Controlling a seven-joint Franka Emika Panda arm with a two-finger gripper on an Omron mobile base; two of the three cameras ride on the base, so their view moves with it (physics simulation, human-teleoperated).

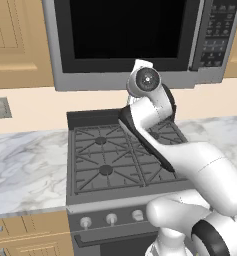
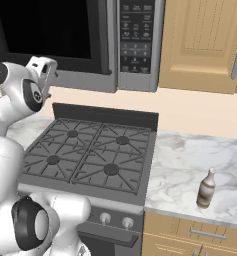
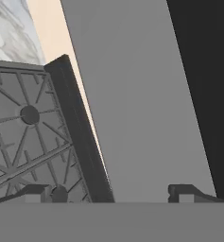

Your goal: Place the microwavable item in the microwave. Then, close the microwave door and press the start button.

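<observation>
**Item 1, hand** [image 3: 112,194]: open, fingertips [image 3: 186,190] spread wide with nothing between them. It is raised above the back of the stove and close under the microwave's lower frame.

**Item 2, stove** [image 1: 105,156]: four dark grates, knobs [image 1: 111,218] along the front, all burners bare.

**Item 3, desk** [image 2: 187,159]: marble, on both sides of the stove. A brown-and-white bottle [image 2: 206,188] stands upright at 4 o'clock from the stove in the right base view. It is not a task item.

**Item 4, microwave** [image 1: 115,81]: mounted over the stove at 12 o'clock. The microwave door [image 1: 125,30] looks flush with the frame, and the bar handle [image 2: 111,40] sits at its right edge. The window is too dark to tell whether the grey cup is inside.

**Item 5, button panel** [image 2: 135,36]: at 2 o'clock from the hand in the right base view, just past the handle.

**Handling note (judgement):** the door appears shut, so the start button is probably next.
- Move the hand right and up, clear of the handle.
- Bring the fingers together, or lead with one tip, so only a single key is touched.
- Approach square to the panel and press briefly and lightly.
- Spread fingers risk hitting neighbouring keys.
</observation>
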